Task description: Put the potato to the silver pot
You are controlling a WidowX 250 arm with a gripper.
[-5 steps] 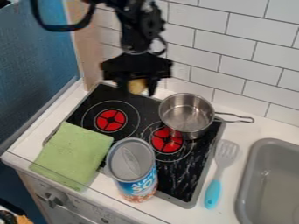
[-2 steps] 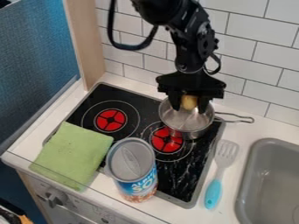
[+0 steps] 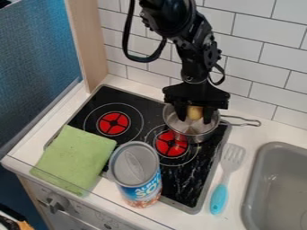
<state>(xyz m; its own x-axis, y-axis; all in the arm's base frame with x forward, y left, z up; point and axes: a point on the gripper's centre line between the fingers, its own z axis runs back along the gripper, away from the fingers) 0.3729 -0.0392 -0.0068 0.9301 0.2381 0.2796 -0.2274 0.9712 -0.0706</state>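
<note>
Silver, the pot [image 3: 195, 138] stood on the stove [image 3: 180, 179], partly over a red burner [image 3: 171, 143]. At its mouth we observed the gripper [image 3: 195, 118], fingers pinching the potato [image 3: 195, 112]; we could not tell whether the potato touched the pot. We noted an upright can [image 3: 137, 175], its top closed, beside a green cloth [image 3: 75, 157].

A green cloth [image 3: 74, 157] lies beside a can [image 3: 136, 173].
</note>
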